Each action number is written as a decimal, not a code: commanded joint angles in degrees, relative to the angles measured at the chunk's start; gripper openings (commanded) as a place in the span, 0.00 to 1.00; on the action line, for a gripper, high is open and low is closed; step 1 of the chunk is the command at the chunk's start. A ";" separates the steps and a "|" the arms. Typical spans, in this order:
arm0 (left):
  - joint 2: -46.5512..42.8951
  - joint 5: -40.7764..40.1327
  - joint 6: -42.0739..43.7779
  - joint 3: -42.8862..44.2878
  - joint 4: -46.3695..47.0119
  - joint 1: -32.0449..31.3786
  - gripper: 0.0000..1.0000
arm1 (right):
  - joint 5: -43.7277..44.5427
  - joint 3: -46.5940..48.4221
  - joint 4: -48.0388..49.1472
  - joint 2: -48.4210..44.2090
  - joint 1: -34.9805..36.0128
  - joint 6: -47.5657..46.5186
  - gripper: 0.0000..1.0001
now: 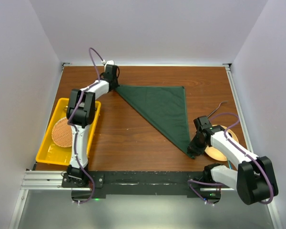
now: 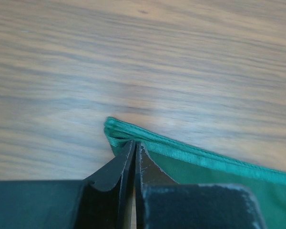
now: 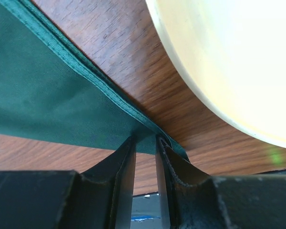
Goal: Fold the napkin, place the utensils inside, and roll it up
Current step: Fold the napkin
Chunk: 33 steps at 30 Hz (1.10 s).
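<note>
The dark green napkin [image 1: 162, 107] lies flat on the wooden table, folded into a triangle. My left gripper [image 1: 115, 87] is at its far left corner. In the left wrist view the jaws [image 2: 135, 142] stand almost together, pinched on that doubled corner of the napkin [image 2: 205, 164]. My right gripper [image 1: 191, 151] is at the near point of the triangle. Its jaws [image 3: 145, 138] stand a little apart over the tip of the napkin [image 3: 47, 95], and wood shows through the gap. A metal utensil is partly hidden behind my right gripper.
A pale round plate [image 1: 218, 151] lies under my right arm, close beside the napkin's near tip, and fills the upper right of the right wrist view [image 3: 238, 62]. A yellow tray [image 1: 46, 143] holding a round woven mat [image 1: 63, 132] sits at the left edge.
</note>
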 commanded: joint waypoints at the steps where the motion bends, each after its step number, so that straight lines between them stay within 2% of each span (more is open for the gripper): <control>1: -1.54 -2.58 -0.13 0.34 -1.36 1.46 0.09 | 5.05 3.55 0.22 2.13 0.35 -1.64 0.27; 4: -7.59 -1.18 0.31 -1.33 -0.82 1.28 0.15 | 7.08 9.52 -0.22 2.22 0.35 -8.13 0.28; 7: -12.34 3.12 0.05 -2.91 -0.65 0.58 0.25 | 2.44 15.23 4.95 3.62 3.24 -16.83 0.29; 8: -13.67 4.88 -0.82 -4.05 0.05 0.23 0.28 | 0.95 16.92 5.92 4.67 4.21 -18.85 0.34; 9: -14.90 9.33 -1.35 -5.37 1.10 -0.56 0.29 | 0.32 19.37 8.97 7.46 5.61 -21.13 0.45; 11: -17.72 15.32 -3.37 -10.11 4.61 -1.87 0.30 | -3.88 21.06 13.47 10.46 7.82 -23.17 0.59; 13: -18.69 18.34 -3.90 -13.01 6.73 -4.86 0.29 | -7.75 23.43 20.41 16.34 9.05 -23.88 0.61; 16: -17.73 17.81 -3.90 -14.51 6.82 -8.91 0.25 | -11.27 29.83 25.08 27.07 11.85 -22.92 0.54; 19: -16.15 19.48 -4.43 -15.57 6.74 -10.23 0.15 | -9.63 37.31 24.57 35.32 15.54 -23.26 0.35; 21: -16.23 19.13 -4.52 -17.15 7.09 -10.67 0.13 | -8.56 40.38 24.04 37.54 16.44 -23.62 0.27; 25: -16.06 17.38 -3.91 -20.93 9.90 -10.67 0.10 | -8.47 40.84 24.91 40.01 17.05 -23.44 0.19; 30: -14.21 15.70 -2.06 -20.67 8.85 -10.67 0.10 | -8.29 33.40 27.54 39.14 18.19 -22.13 0.17; 33: -14.55 13.07 -1.62 -18.93 5.62 -10.85 0.10 | -7.33 30.04 26.94 36.94 18.02 -22.21 0.24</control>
